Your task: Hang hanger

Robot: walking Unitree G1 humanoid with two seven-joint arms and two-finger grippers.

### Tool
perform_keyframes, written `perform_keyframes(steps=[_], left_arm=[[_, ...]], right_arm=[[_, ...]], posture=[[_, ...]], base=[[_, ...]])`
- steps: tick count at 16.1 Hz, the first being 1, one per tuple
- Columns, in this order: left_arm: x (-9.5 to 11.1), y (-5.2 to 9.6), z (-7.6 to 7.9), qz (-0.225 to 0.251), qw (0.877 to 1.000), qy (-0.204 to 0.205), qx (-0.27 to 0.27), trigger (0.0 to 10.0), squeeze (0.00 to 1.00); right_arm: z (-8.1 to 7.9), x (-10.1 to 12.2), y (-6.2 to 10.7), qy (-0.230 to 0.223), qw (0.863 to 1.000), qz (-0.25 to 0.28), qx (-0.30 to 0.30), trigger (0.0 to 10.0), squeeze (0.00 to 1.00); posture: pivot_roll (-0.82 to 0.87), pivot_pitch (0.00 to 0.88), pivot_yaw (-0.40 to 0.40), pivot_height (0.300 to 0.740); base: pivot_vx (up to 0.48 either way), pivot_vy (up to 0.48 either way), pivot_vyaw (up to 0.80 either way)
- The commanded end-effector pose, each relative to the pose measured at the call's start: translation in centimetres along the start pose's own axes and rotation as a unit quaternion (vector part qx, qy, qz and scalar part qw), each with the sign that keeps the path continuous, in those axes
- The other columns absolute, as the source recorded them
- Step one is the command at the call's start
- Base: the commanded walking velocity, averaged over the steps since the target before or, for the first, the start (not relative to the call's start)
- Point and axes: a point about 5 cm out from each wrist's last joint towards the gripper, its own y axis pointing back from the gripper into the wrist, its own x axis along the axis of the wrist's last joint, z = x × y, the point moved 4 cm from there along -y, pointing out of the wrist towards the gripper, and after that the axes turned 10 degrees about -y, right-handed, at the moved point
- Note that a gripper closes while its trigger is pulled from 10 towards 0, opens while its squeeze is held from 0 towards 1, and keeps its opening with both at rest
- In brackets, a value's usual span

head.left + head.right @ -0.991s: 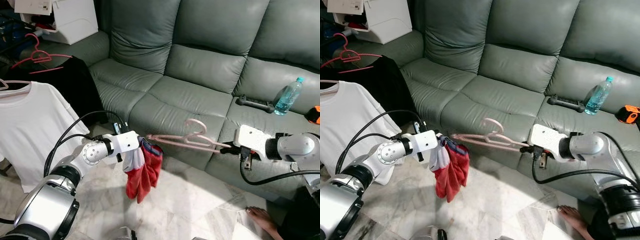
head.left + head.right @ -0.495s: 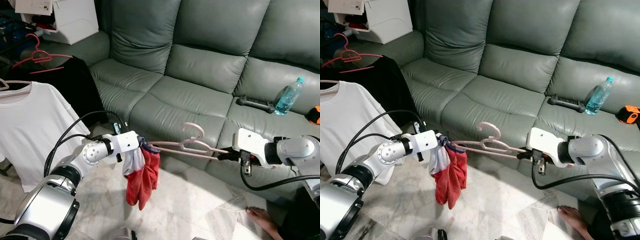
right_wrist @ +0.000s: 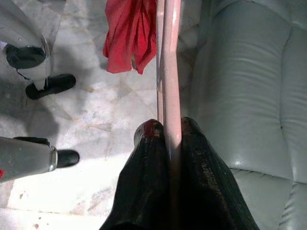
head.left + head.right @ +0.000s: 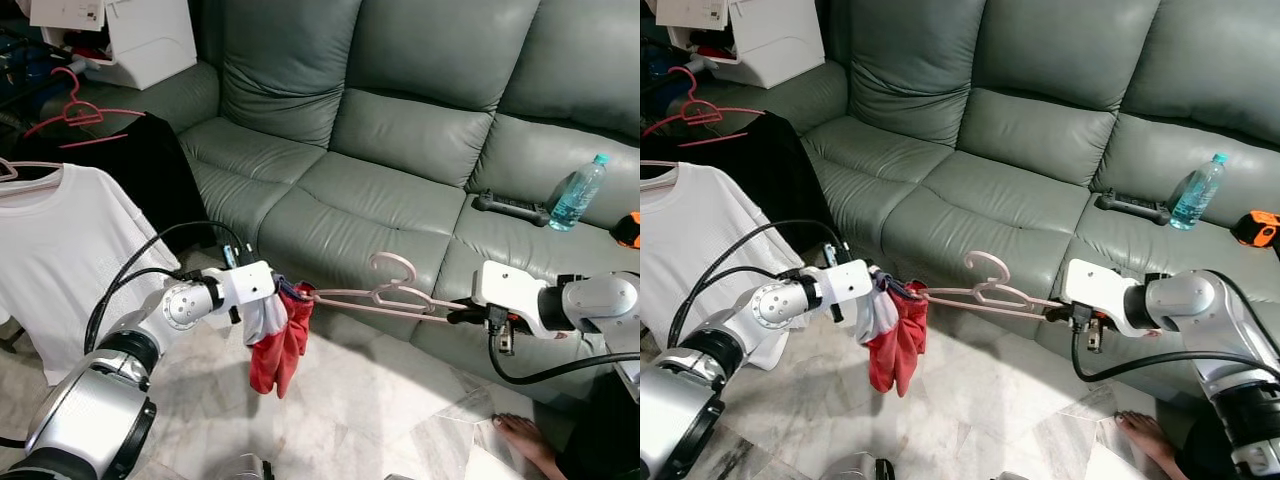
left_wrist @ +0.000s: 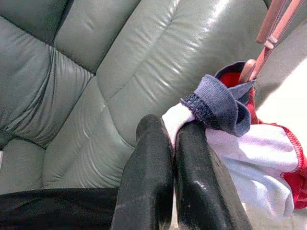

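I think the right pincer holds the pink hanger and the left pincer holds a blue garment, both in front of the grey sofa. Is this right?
Not quite: the garment in the left pincer is mostly red, with white and a dark blue collar, as the left eye view shows. The rest stands: the right pincer holds the pink hanger, in front of the grey sofa.
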Motion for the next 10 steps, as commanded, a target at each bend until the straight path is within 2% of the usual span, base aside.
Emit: perform_keyframes(steps=[1, 4, 6, 10], left_arm=[[-0.1, 0.1, -1.1, -0.005, 1.0, -0.01, 0.012, 10.0, 0.0], [0.0, 0.1, -1.1, -0.002, 1.0, -0.011, 0.012, 10.0, 0.0], [0.7, -0.1, -1.1, 0.019, 1.0, -0.016, 0.01, 10.0, 0.0], [1.3, -0.3, 0.0, 0.036, 0.999, -0.028, -0.009, 10.0, 0.0]], right_arm=[[0.7, 0.0, 0.6, 0.01, 1.0, -0.008, -0.014, 10.0, 0.0], [0.8, 0.0, 0.7, 0.008, 1.0, -0.007, -0.015, 10.0, 0.0], [0.8, -0.1, 0.5, 0.007, 1.0, -0.009, -0.013, 10.0, 0.0], [1.3, 0.3, 0.7, 0.017, 1.0, -0.003, -0.021, 10.0, 0.0]], posture=[[-0.12, 0.0, 0.059, 0.74], [-0.12, 0.0, 0.06, 0.74], [-0.12, 0.0, 0.058, 0.74], [-0.11, 0.0, 0.058, 0.74]], base=[[0.0, 0.0, 0.0], [0.0, 0.0, 0.0], [0.0, 0.0, 0.0], [0.0, 0.0, 0.0]])
